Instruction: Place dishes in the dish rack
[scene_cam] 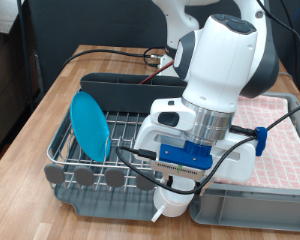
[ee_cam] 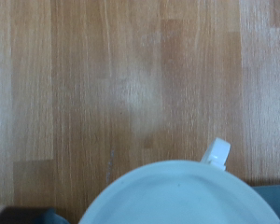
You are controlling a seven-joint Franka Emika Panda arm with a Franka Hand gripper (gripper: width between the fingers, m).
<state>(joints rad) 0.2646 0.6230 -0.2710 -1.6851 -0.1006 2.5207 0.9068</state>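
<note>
The dish rack is a silver wire grid on a dark tray at the exterior view's left. The light-blue plate stands on edge in it at its left end. My gripper hangs low at the rack's near right corner and is opening to let go of the white mug, which is under the hand. In the wrist view the mug's round rim and its handle fill the lower part over wooden table; one dark fingertip shows at the lower left there. The wooden spoon's handle shows at the rack's back.
A pink checked cloth lies at the exterior view's right. A grey bin sits at the bottom right, beside the rack. Round grey end caps line the rack's near edge. Black cables trail over the rack and table.
</note>
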